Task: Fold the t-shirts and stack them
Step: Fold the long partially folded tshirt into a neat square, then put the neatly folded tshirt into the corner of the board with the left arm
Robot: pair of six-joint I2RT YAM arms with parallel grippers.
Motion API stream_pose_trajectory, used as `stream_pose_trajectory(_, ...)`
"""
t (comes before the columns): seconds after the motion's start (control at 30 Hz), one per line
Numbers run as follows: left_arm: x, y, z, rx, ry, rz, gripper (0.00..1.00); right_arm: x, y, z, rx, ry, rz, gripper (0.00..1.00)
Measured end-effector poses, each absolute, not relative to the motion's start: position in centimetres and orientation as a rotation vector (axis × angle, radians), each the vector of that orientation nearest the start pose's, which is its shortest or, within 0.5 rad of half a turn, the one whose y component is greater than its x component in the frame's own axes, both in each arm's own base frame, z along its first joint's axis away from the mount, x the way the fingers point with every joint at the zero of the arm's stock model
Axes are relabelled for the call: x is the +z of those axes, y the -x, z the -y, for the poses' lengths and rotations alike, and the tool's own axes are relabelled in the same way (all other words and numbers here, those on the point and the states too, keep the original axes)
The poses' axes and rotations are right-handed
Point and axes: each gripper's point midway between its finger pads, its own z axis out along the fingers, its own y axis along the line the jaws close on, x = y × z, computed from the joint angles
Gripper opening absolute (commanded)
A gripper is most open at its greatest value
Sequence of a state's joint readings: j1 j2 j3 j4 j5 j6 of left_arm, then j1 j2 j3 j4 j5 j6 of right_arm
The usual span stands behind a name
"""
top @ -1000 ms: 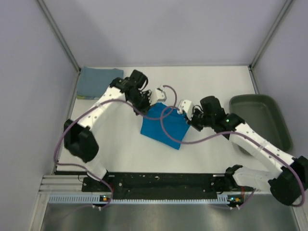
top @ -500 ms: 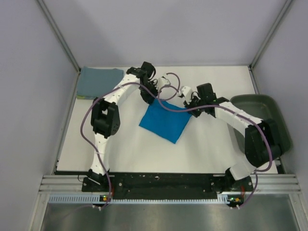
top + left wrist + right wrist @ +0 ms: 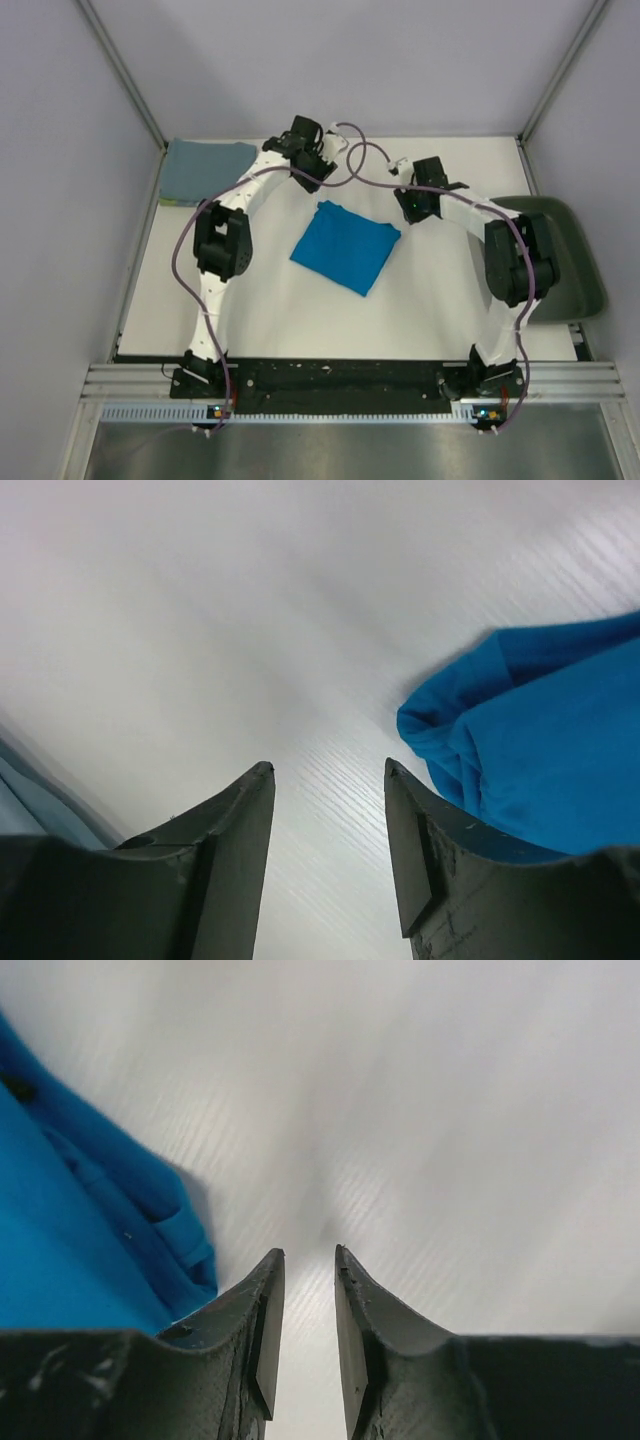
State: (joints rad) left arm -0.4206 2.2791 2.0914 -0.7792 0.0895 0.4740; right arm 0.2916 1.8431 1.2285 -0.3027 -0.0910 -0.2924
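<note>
At far edge of blue t-shirt (image 3: 345,246) | left gripper (image 3: 328,770) parted, empty | right gripper (image 3: 309,1252) barely parted, empty | green tray (image 3: 582,272) partly hidden behind right arm (image 3: 512,256)

Open table (image 3: 270,300) beside cobalt t-shirt (image 3: 345,245)

The top camera looks steeply down from behind the arm bases and takes in the whole table (image 3: 270,320). Both wrist cameras sit low and close over it, with the left gripper (image 3: 328,770) and right gripper (image 3: 310,1252) at the frame bottom. Each shares the cobalt blue t-shirt (image 3: 345,247) with the overhead view.
</note>
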Motion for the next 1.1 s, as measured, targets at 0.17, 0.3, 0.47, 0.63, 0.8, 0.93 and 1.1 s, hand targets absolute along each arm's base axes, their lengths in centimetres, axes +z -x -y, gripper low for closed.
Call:
stream_pose_trajectory(0.17, 11.8, -50.9, 22.6, -0.217, -1.006, -2.252, 0.55, 7.3, -43.4, -12.3, 0.085, 0.568, -2.394, 0.35)
stream_pose_trajectory(0.3, 10.7, -45.9, 22.5, -0.406, -0.977, -2.305, 0.20, 9.6, -40.8, -12.2, 0.132, 0.436, -2.384, 0.28)
stream_pose_trajectory(0.47, 11.0, -42.9, 25.4, -0.557, -1.044, -2.269, 0.09, 10.7, -37.0, -13.7, 0.255, 0.347, -2.393, 0.05)
stream_pose_trajectory(0.63, 11.1, -45.1, 28.8, -0.598, -1.089, -2.231, 0.04, 9.5, -35.3, -17.4, 0.460, 0.336, -2.433, 0.00)
stream_pose_trajectory(0.8, 6.4, -46.8, 28.6, -0.578, -1.052, -2.345, 0.12, 5.3, -35.9, -18.4, 0.502, 0.280, -2.551, 0.00)
stream_pose_trajectory(0.93, 4.3, -47.7, 27.5, -0.544, -0.971, -2.423, 0.19, 3.0, -37.2, -18.5, 0.499, 0.208, -2.616, 0.00)
stream_pose_trajectory(1.1, 6.0, -50.8, 26.3, -0.465, -0.851, -2.396, 0.25, 3.1, -39.3, -18.4, 0.497, 0.144, -2.609, 0.01)
